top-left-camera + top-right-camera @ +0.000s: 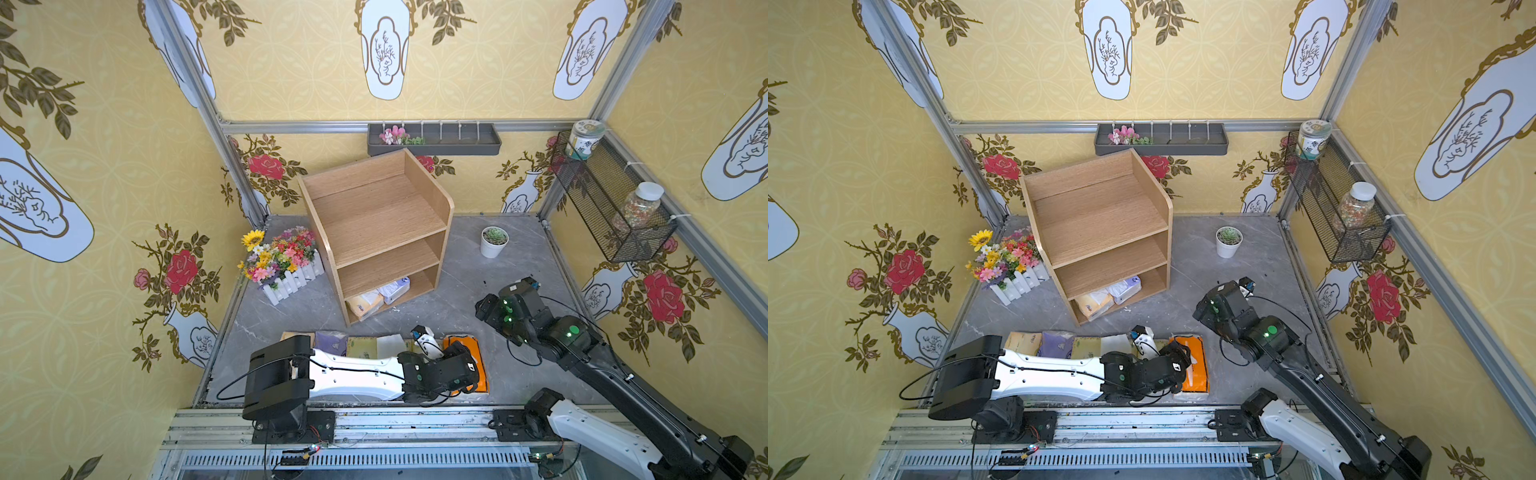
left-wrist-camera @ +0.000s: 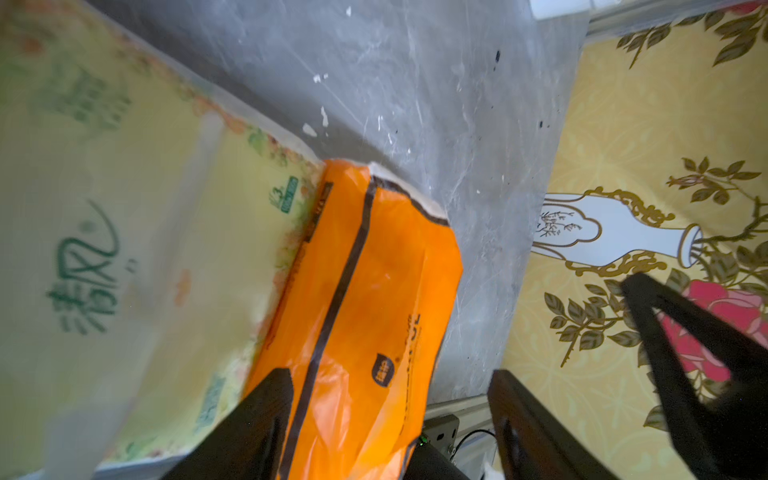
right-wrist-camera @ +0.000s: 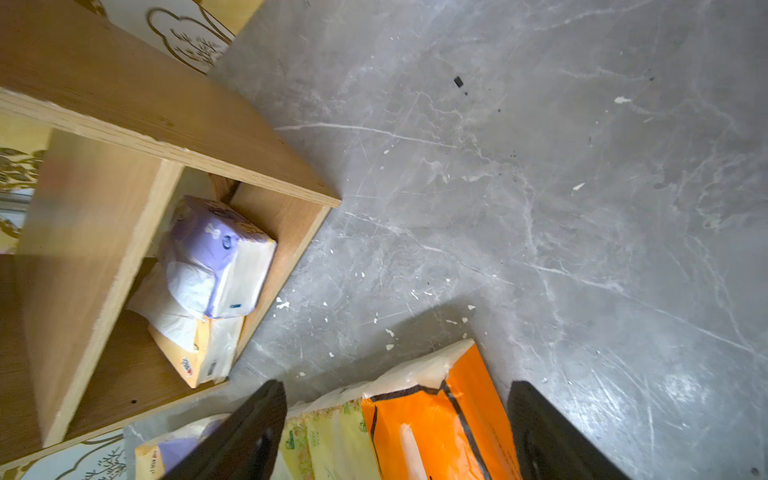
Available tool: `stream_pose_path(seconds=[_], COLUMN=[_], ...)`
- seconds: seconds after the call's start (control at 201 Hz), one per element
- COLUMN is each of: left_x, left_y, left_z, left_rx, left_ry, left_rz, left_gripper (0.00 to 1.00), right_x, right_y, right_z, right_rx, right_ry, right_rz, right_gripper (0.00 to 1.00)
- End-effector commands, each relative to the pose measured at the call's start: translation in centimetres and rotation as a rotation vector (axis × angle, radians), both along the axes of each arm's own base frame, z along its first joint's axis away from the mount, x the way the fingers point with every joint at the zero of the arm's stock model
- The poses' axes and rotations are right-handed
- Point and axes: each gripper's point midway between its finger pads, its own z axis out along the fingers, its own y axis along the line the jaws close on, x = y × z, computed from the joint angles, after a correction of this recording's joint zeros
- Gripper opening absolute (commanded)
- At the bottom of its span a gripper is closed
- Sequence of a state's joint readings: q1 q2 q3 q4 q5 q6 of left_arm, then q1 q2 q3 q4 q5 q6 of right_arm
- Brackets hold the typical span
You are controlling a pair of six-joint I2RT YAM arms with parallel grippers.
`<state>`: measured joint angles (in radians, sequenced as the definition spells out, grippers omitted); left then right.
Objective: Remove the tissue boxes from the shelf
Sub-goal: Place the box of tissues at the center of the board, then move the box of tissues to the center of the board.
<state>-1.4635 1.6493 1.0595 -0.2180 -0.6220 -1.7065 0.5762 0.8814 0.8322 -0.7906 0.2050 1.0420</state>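
- Left gripper (image 2: 390, 376) is shown spread wide over the orange pack (image 2: 365, 270).
- Right gripper (image 3: 397, 388) is shown wide, empty.
- Two tissue boxes (image 1: 365, 305) are seen in the bottom tier of the shelf (image 1: 374, 216); others are lined at its six o'clock.

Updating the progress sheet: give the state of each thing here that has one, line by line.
shelf, top and middle tiers bare, bottom tier holding two packs
lavender pack, in the bottom tier
tan pack, in the bottom tier beside it
orange pack, out, lying on the table
yellow pack, out, against the orange pack
left claw, open, gripping nothing, by the orange pack
right claw, open, empty
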Motion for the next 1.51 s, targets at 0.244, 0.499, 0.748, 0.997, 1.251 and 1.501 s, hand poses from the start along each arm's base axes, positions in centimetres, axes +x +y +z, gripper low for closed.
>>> stream_pose_path(seconds=[0.244, 0.499, 0.748, 0.997, 1.251, 1.501], left_x=[2.7, 4.1, 4.1, 4.2, 4.3, 4.3], left_y=[6.3, 9.2, 10.8, 11.0, 10.7, 10.6], left_z=[2.6, 4.1, 3.1, 3.0, 3.8, 3.7], left_rx=[-0.009, -0.052, -0.088, -0.162, -0.159, -0.150], left_ry=[-0.157, -0.214, -0.206, -0.214, -0.234, -0.236], left_rz=[0.242, 0.323, 0.321, 0.318, 0.309, 0.300], left_gripper=[0.60, 0.57, 0.57, 0.56, 0.56, 0.56], right_x=[-2.9, -5.9, -8.5, -9.6, -8.1, -7.3], right_y=[0.6, 1.3, 2.1, 4.9, 7.3, 10.1], right_z=[-3.3, -6.3, -7.9, -9.4, -10.3, -10.2], right_rx=[-0.057, -0.024, 0.001, -0.010, -0.003, 0.036], right_ry=[0.190, 0.342, 0.411, 0.436, 0.386, 0.315], right_rz=[0.142, 0.200, 0.269, 0.395, 0.461, 0.570], right_gripper=[0.88, 0.87, 0.85, 0.84, 0.82, 0.81])
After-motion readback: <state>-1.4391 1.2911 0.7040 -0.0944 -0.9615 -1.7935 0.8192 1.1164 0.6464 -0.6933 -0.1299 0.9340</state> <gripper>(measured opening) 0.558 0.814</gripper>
